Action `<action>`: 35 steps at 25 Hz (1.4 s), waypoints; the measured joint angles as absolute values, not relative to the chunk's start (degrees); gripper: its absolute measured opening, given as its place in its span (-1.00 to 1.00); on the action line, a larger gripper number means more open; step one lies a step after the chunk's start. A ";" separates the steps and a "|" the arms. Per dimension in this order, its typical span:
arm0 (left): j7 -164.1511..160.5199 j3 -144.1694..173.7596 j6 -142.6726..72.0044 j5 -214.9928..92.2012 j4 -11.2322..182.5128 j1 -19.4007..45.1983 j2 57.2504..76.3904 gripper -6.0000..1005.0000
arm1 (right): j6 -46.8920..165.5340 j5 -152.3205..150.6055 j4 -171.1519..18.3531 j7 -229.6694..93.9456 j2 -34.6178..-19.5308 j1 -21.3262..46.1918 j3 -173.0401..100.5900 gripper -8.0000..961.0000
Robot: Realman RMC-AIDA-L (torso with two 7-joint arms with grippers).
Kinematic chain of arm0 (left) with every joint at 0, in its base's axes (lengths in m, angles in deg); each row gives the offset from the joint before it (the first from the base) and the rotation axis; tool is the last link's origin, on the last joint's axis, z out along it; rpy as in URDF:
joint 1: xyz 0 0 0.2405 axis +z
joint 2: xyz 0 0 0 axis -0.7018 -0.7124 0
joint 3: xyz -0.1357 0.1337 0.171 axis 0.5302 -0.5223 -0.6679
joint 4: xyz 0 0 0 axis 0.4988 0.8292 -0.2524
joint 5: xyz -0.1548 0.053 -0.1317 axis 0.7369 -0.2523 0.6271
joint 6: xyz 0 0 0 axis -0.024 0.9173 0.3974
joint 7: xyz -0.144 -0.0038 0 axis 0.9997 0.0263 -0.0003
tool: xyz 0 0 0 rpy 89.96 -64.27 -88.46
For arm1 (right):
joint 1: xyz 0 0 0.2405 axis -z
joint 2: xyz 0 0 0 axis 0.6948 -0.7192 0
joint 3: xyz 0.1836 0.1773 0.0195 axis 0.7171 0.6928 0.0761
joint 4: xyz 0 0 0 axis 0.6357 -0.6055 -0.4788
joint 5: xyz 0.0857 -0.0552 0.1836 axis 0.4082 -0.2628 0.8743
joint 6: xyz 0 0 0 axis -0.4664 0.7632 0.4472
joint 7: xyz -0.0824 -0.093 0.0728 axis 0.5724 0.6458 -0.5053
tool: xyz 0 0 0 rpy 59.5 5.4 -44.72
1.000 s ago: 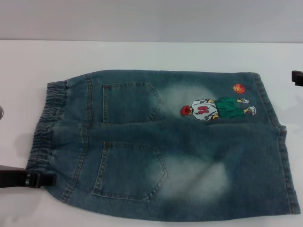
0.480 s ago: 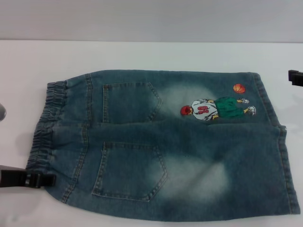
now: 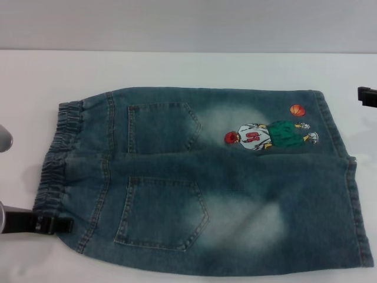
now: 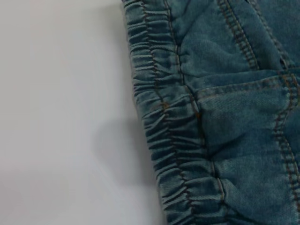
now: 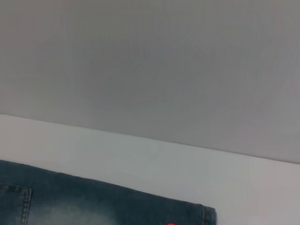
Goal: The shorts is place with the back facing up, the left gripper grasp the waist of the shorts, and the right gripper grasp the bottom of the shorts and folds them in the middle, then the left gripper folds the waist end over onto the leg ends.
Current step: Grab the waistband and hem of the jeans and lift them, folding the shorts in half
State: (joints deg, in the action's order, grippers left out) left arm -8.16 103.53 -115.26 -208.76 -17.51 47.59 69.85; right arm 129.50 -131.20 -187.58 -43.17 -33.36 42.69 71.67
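Blue faded denim shorts [image 3: 206, 183] are lying flat, back side up, on the white table [image 3: 177, 68], filling most of the head view. The gathered elastic waist of the shorts [image 3: 56, 159] is sitting at the left of the frame, and the flat stitched leg hems, the bottom of the shorts [image 3: 353, 206], are sitting at the right edge. Two back patch pockets are showing: one [image 3: 162, 127] in the upper middle, one [image 3: 162, 212] in the lower middle. A cartoon basketball-player embroidery [image 3: 271, 134] with an orange ball is sitting on the upper leg, right of centre.

The left gripper [image 3: 56, 225], a black claw on a silver wrist, is coming in at the lower left of the frame, its tip touching or just overlapping the lower corner of the waistband; cannot tell how wide it is set or whether cloth is between its fingers. The left wrist view is looking straight down on the ruffled waistband [image 4: 164, 122] with bare table beside it.

The right gripper [image 3: 367, 95] is showing only as a black bit at the right edge, upper half, apart from the shorts; its opening cannot be told. The right wrist view is catching just the denim edge [image 5: 93, 201] at the bottom of the frame, table and grey wall [image 5: 150, 61] beyond.
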 joint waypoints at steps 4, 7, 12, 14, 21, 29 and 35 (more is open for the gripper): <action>-8.11 103.27 -115.56 -208.73 -16.27 46.61 69.81 0.59 | 129.74 -131.16 -188.80 -43.16 -33.36 42.85 71.66 0.60; -8.28 103.33 -116.30 -208.80 -14.70 45.22 69.71 0.46 | 129.99 -131.16 -189.78 -43.16 -33.36 42.99 71.67 0.60; -8.07 103.52 -116.75 -208.89 -15.89 45.87 69.75 0.25 | 130.12 -131.16 -190.04 -43.16 -33.37 43.10 71.67 0.60; -8.01 103.53 -116.79 -208.90 -16.51 46.19 69.76 0.23 | 130.13 -131.16 -189.90 -43.15 -33.36 43.12 71.67 0.60; -7.86 103.35 -117.16 -208.94 -17.78 46.49 69.77 0.15 | 130.13 -131.16 -189.69 -42.87 -33.36 43.49 71.67 0.60; -7.51 102.85 -117.25 -208.93 -19.06 47.13 69.77 -0.05 | 130.64 -130.60 -189.86 -42.75 -33.36 44.31 71.77 0.60; -7.25 102.59 -117.26 -208.93 -19.81 47.45 69.77 -0.14 | 136.16 -130.31 -190.93 -44.39 -33.36 44.28 72.37 0.60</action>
